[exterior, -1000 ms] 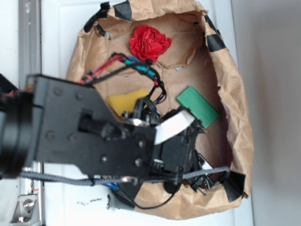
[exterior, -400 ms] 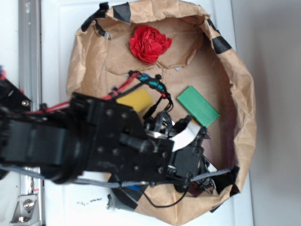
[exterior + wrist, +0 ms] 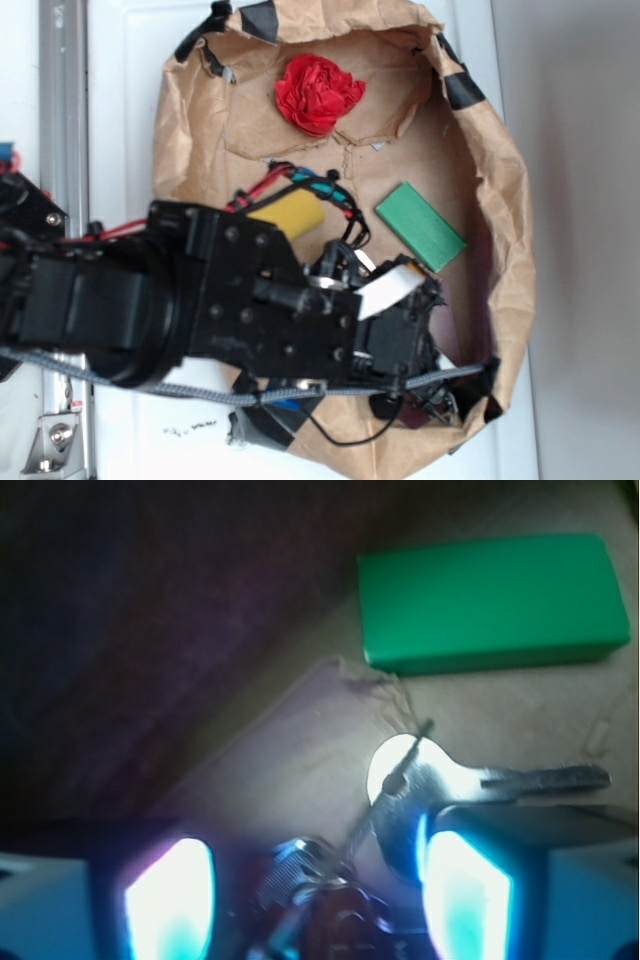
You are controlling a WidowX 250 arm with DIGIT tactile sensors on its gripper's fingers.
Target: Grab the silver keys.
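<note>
In the wrist view the silver keys (image 3: 440, 780) lie on the brown paper floor. One shiny key points right, and a ring joins it to a dark reddish-brown fob (image 3: 335, 925). My gripper (image 3: 315, 900) is open and low over them. The fob and ring sit between the fingers, and the right finger (image 3: 465, 895) overlaps the key's head. In the exterior view the gripper (image 3: 415, 335) is at the bag's lower right, and the arm hides the keys.
A green rectangular block (image 3: 490, 600) lies just beyond the keys and also shows in the exterior view (image 3: 420, 226). A yellow sponge (image 3: 285, 212) pokes out from under the arm. A red crumpled ball (image 3: 318, 92) sits at the far side. Crumpled paper bag walls (image 3: 505, 200) ring everything.
The arm has swung and dropped lower over the bag's lower right corner. Since 0.4 s ago it has only shifted slightly. The bag's right wall has drawn in a little.
</note>
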